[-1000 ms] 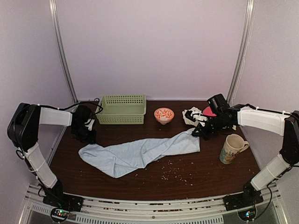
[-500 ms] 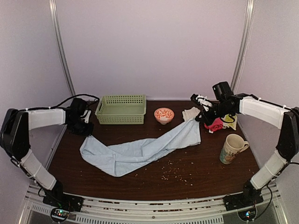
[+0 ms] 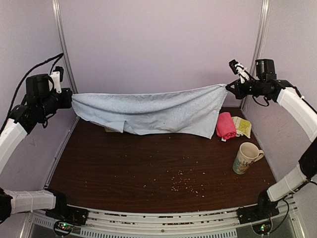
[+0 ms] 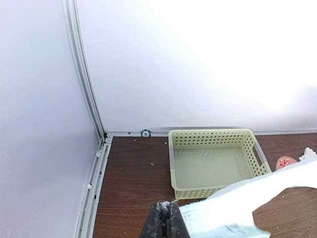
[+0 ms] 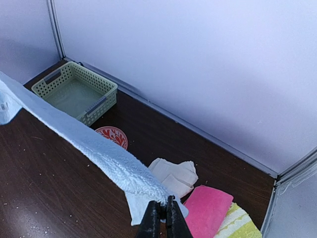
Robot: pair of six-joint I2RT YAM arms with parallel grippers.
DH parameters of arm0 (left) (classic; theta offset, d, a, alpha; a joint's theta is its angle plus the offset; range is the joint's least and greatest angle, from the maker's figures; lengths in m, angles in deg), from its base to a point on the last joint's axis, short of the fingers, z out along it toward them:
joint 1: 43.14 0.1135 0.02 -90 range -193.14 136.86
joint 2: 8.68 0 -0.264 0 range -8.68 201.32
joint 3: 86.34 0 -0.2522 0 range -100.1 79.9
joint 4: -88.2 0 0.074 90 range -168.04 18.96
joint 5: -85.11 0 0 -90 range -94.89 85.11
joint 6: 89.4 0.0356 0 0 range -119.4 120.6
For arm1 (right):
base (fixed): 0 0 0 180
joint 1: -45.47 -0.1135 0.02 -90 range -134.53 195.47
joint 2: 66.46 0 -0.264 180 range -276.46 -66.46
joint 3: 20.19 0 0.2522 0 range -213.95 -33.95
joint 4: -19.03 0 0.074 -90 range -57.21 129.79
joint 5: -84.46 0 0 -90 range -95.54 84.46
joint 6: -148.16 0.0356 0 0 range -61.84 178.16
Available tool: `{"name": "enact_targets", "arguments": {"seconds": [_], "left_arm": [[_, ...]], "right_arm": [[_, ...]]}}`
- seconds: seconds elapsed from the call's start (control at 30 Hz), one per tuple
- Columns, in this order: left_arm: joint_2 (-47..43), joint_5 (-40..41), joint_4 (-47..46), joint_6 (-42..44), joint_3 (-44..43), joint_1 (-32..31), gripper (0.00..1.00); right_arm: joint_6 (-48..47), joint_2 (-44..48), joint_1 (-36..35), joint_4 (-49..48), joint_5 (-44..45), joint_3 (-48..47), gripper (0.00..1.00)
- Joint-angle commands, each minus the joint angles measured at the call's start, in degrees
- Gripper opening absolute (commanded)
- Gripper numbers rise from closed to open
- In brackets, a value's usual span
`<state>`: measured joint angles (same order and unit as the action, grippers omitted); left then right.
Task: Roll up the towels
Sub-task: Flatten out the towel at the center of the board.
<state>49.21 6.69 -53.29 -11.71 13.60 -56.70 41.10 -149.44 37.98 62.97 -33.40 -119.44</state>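
Note:
The pale blue towel hangs spread out high above the table, held by a top corner at each end. My left gripper is shut on its left corner, and the wrist view shows the cloth pinched at the fingertips. My right gripper is shut on the right corner; the towel runs away from those jaws. The off-white towel lies crumpled on the table at the back right. In the top view the blue towel hides it.
A pink rolled cloth and a yellow-green cloth lie at the back right. A mug stands at the right. The green basket and a red patterned bowl sit at the back. Crumbs dot the table's front.
The left gripper has shut on the blue towel's left corner. Both arms have risen and moved apart, lifting the towel off the table and stretching it out.

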Motion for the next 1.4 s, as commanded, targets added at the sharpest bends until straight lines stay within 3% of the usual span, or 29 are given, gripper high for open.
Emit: {"name": "enact_targets", "arguments": {"seconds": [0.0,0.13,0.3,0.4,0.53,0.6,0.8,1.0,1.2,1.37], "left_arm": [[-5.9,2.2,-0.2,2.2,-0.8,0.0,0.00],[-11.8,2.4,2.3,3.2,-0.9,0.0,0.00],[-20.0,-2.6,2.6,2.3,0.5,-0.3,0.00],[-27.1,-4.8,2.7,0.4,1.2,-0.7,0.00],[-35.5,-4.7,2.9,-1.2,1.4,-0.8,0.00],[-36.4,-4.0,4.9,-1.6,1.3,-0.8,0.00],[-29.0,-2.2,6.5,-5.2,9.8,-0.8,0.00],[-13.2,4.0,-0.6,-5.1,16.2,-0.8,0.00],[-3.2,7.2,-6.6,-2.3,11.3,-0.7,0.00],[-5.2,7.2,-6.0,-1.5,5.0,-0.7,0.00]], "right_arm": [[2.0,8.1,1.6,-1.5,-1.7,-0.3,0.00],[1.7,15.5,1.7,-1.3,-4.0,4.2,0.00],[-1.4,26.1,1.7,2.5,-14.3,10.2,0.00],[-5.8,33.4,2.0,8.4,-20.9,12.2,0.00],[-14.0,35.9,4.1,23.2,-28.3,11.5,0.00],[-14.1,36.6,4.3,23.2,-28.8,14.0,0.00],[-4.7,33.4,4.3,8.3,-19.2,23.1,0.00],[-3.5,19.2,4.2,-0.5,-11.1,25.7,0.00],[-3.8,5.6,4.2,-0.7,-9.0,16.9,0.00],[-0.2,9.9,4.2,-4.7,-7.7,12.8,0.00]]}}
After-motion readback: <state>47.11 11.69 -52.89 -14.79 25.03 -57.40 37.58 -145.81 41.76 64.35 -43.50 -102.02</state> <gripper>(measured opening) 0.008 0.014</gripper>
